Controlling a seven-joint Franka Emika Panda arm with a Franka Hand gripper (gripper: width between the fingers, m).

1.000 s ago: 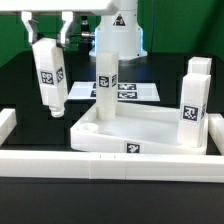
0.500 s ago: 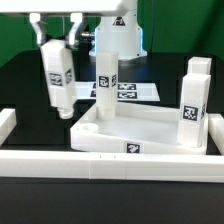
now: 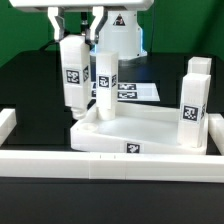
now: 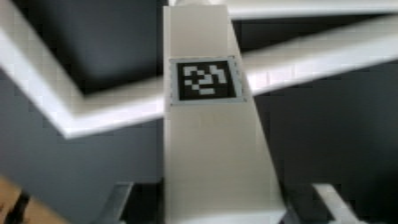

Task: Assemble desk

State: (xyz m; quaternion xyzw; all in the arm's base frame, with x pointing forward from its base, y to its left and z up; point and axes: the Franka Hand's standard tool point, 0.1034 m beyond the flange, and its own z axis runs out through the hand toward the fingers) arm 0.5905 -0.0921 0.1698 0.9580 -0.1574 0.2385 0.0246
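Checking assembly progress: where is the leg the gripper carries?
In the exterior view, the held leg hangs upright from the gripper over the tabletop's left end, just left of the standing leg.

Non-task items you can see in the exterior view:

- Border wall: long, low, white, running across the lower frame, with a short raised end at the left edge.
- Marker board: thin, flat, white, printed with black tags, lying at centre frame, partly hidden.
- Table: black surface under everything.
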